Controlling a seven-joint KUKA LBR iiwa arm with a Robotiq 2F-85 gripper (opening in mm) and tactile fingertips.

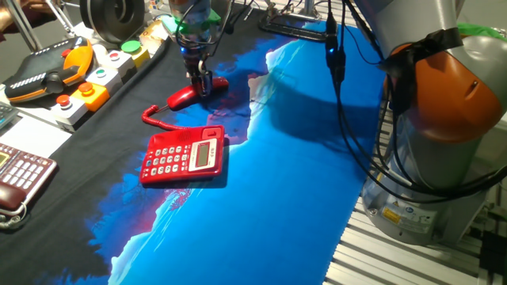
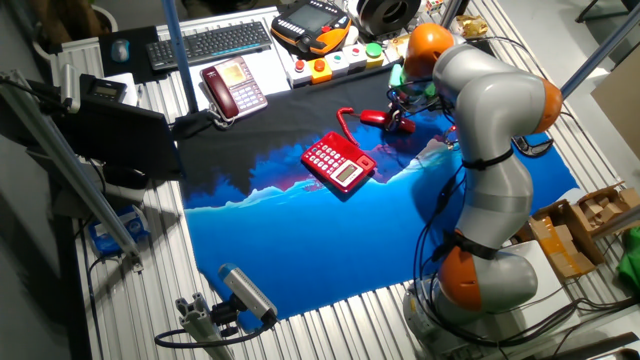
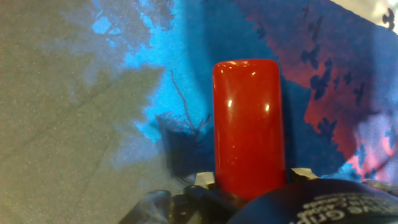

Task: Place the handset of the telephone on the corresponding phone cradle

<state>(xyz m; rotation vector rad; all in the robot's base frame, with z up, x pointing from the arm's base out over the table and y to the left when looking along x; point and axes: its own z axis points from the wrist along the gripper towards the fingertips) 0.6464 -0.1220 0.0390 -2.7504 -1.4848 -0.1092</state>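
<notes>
Grasp step, by the look of things: gripper [image 1: 200, 83] down over handset [image 1: 188, 94], on the dark part of the cloth [image 1: 285, 182] and well apart from phone [image 1: 184, 156]. Cannot tell from the fixed views whether handset rests on the cloth or hangs just clear of it.

Hand view centred on handset [image 3: 246, 124], glossy red, rounded end pointing away from the camera, body running back between pale fingertips [image 3: 204, 180] at either flank. Actual contact hidden under the red plastic, so cannot tell whether fingers are clamped on handset yet.

Phone lying flat, keypad and grey display up, cradle [image 1: 212, 131] as a narrow red strip along the edge nearest handset. Coiled cord [image 1: 158, 120] trailing from handset toward phone, slack on the cloth.

Next move likely: once hold is firm, lift, carry toward phone, turn handset to line up lengthwise with cradle, lower into the recess. Needs care for cord drag, which could tug the light phone or twist handset in the grip, and for a slippery glossy surface between narrow pads.
</notes>
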